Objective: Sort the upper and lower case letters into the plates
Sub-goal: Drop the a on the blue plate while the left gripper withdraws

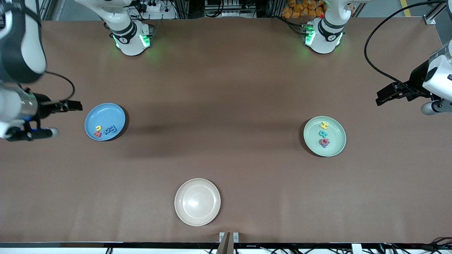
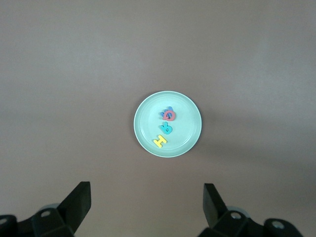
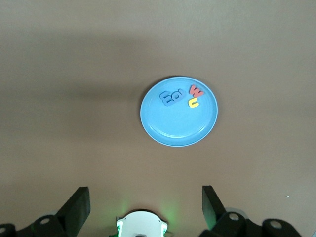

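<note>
Right gripper [image 1: 72, 105], fingers spread and empty, hangs above the table's edge by the round light-blue plate [image 1: 92, 119] holding four small flat letters [image 1: 105, 130]. Empty round cream-beige plate [image 1: 211, 208] lies nearest the camera. Round mint-green plate [image 1: 335, 148] holds four letters [image 1: 323, 134]. Left gripper [image 1: 383, 97], spread, empty.

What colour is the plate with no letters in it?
Cream-beige plate; clearest in the front view.
</note>
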